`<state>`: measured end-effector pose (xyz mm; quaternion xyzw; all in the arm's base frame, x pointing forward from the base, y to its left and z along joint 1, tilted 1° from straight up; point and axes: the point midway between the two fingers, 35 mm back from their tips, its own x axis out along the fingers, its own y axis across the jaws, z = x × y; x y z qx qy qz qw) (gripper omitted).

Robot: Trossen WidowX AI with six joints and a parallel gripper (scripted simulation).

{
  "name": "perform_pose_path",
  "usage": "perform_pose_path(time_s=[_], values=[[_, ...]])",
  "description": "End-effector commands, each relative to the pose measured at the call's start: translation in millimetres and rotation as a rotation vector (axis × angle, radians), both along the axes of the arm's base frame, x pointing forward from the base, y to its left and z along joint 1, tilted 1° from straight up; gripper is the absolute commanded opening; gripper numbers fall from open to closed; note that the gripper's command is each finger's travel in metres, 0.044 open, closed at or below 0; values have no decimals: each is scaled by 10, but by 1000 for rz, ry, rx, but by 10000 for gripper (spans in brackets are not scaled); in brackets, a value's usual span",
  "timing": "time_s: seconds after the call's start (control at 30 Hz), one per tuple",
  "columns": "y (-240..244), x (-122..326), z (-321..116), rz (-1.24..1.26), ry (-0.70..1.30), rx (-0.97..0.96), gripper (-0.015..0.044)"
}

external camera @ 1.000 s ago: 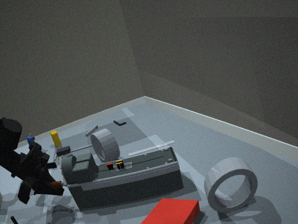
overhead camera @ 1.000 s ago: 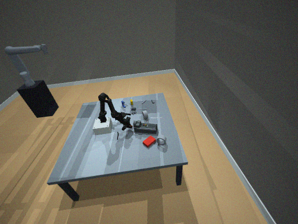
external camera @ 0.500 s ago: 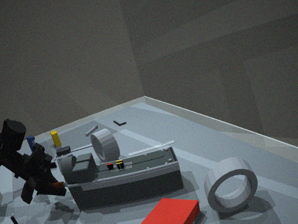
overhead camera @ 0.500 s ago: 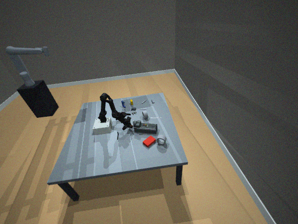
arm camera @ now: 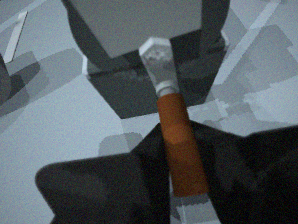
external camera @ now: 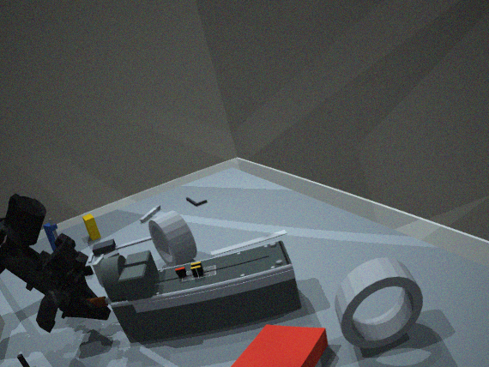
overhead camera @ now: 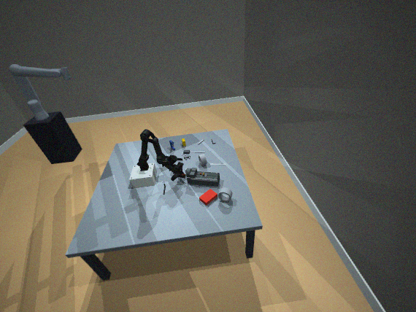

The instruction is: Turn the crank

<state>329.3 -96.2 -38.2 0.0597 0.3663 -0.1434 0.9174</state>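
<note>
The dark grey-green machine lies lengthwise on the table, its rounded housing at the arm's end. The red pointer sits on the slide's top, a short gap toward the housing from the yellow-and-black zero marks; the two are not level. A pale crank arm in the wrist view leads to the orange-brown handle. My black gripper is shut on the handle, low at the housing end. The pointer and marks are out of the wrist view.
A red block and a grey ring lie beside the machine's near side. Another ring stands behind it. A yellow block and a blue object stand farther back.
</note>
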Motion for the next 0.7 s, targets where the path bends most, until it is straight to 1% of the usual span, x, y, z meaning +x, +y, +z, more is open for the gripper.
perform_pose_path(time_s=[0.0, 0.67], values=[[88, 27, -12, 23, -1, 12, 0], [126, 37, -1, 23, -1, 12, 0]])
